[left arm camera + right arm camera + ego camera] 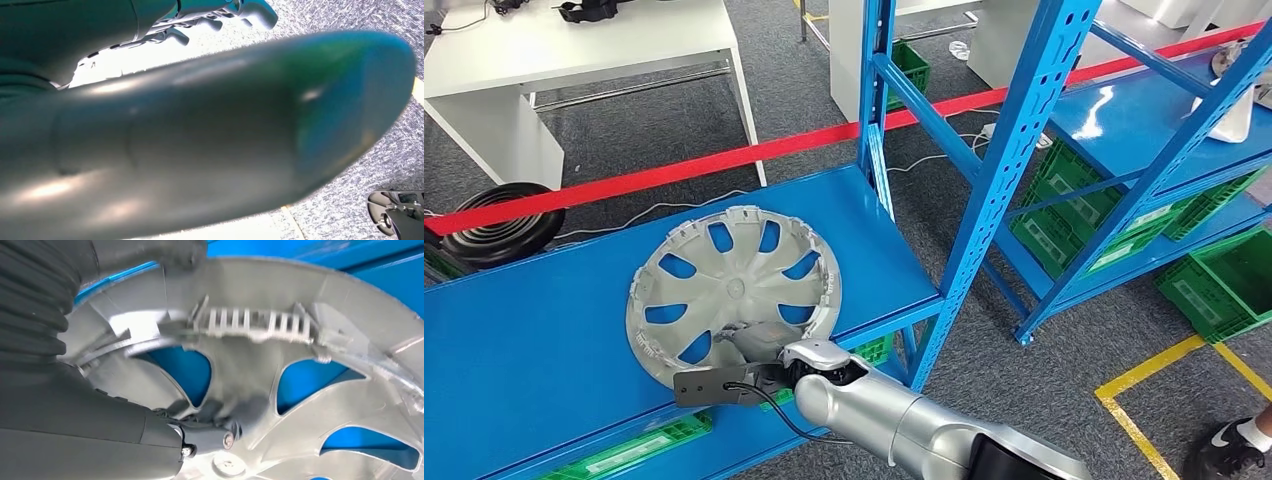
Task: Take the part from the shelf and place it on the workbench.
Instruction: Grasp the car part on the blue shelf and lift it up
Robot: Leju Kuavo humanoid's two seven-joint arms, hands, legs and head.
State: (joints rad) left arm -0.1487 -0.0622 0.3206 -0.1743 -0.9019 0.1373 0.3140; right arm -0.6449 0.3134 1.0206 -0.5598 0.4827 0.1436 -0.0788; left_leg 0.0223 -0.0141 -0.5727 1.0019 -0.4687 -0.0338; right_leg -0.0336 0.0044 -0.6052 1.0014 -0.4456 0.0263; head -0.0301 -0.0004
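Right hand (759, 345) fingers (215, 427) pinch near rim of round silver plastic wheel cover (734, 290); advise firm grip, level lift off blue shelf (514, 350).

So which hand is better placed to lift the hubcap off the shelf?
The right hand: it is already at the hubcap's near rim, fingers against a spoke. The left hand is over the floor.

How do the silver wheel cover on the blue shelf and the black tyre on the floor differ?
The wheel cover is silver-grey plastic with spoke-shaped cut-outs showing blue through them; the tyre is solid black and ribbed. The wheel cover lies on the shelf with the right hand on its near edge; the tyre sits on grey carpet behind the red tape, untouched and partly hidden by the shelf. Both are round.
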